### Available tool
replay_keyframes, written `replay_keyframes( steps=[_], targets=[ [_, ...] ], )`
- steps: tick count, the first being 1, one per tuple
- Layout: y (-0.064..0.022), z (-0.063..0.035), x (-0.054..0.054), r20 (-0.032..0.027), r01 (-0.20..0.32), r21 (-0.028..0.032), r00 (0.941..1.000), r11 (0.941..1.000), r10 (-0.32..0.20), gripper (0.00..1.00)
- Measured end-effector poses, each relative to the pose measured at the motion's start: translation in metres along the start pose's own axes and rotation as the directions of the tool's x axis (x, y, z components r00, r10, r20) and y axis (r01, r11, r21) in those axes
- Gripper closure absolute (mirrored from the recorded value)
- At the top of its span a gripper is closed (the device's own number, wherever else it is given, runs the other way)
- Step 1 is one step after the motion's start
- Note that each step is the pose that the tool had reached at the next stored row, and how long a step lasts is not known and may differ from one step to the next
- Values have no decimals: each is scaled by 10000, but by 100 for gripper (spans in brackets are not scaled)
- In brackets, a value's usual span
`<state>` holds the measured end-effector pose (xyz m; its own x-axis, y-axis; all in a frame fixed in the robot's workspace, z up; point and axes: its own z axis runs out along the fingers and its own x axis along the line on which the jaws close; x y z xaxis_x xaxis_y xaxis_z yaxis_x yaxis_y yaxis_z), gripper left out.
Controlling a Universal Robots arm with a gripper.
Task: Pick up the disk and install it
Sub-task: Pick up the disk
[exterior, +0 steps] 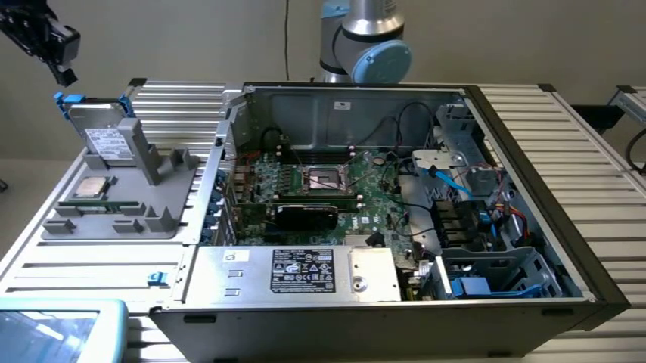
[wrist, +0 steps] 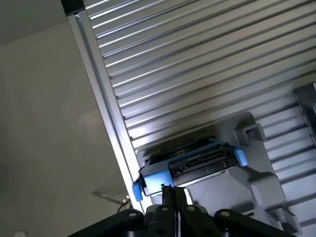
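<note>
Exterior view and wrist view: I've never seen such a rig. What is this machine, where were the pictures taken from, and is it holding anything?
It is one robot arm with a gripper, a kind of pincer. The exterior view comes from a camera off the arm; the wrist view from a camera on the arm's wrist, looking past the gripper. On the ribbed metal table sits an open computer case; beside it, on the exterior view's left, is a grey holder. The disk stands upright in that holder, and a small square chip lies flat on it. The gripper is shut, holds nothing, and hovers above the disk.
</note>
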<state>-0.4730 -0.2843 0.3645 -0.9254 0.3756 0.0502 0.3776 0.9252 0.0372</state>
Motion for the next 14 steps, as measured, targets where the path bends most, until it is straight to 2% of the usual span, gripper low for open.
replay_keyframes(
  steps=[4, 7, 11, 14],
  targets=[
    [0, 0, 0, 24, -670, -35, 9978, 9977, 670, 89],
    [0, 0, 0, 40, -1187, -62, 9929, 9929, 1187, 89],
    [0, 1, 0, 61, -1865, -101, 9824, 9824, 1865, 89],
    [0, 2, 0, 74, -2375, -130, 9713, 9713, 2376, 89]
  ],
)
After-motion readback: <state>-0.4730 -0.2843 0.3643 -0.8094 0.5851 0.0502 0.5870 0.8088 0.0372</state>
